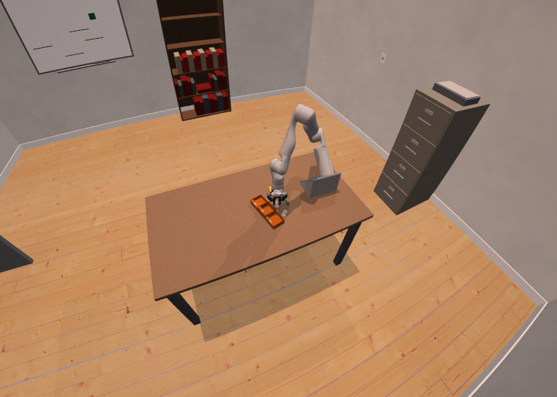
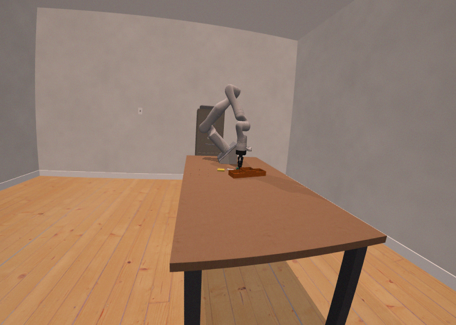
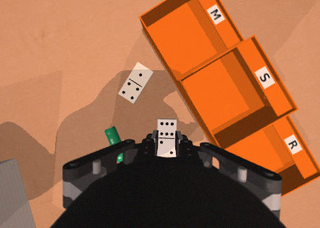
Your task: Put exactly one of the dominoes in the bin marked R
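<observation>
My gripper (image 3: 166, 137) (image 1: 277, 200) (image 2: 239, 166) is low over the table and shut on a white domino (image 3: 166, 136), which stands lengthways between the fingertips. A second white domino (image 3: 135, 82) (image 1: 283, 213) lies flat on the table, further out from the held one. An orange row of three bins (image 1: 277, 224) (image 2: 247, 174) lies to the right in the wrist view. Its compartments are marked M (image 3: 216, 14), S (image 3: 265, 77) and R (image 3: 292, 145). The R bin is the nearest, just right of my fingers, and looks empty.
A small green piece (image 3: 113, 135) (image 1: 287, 201) lies on the table by my left finger. A small yellow piece (image 2: 220, 169) lies left of the bins in the exterior view. The arm's grey base block (image 1: 321, 184) (image 3: 11, 189) stands behind.
</observation>
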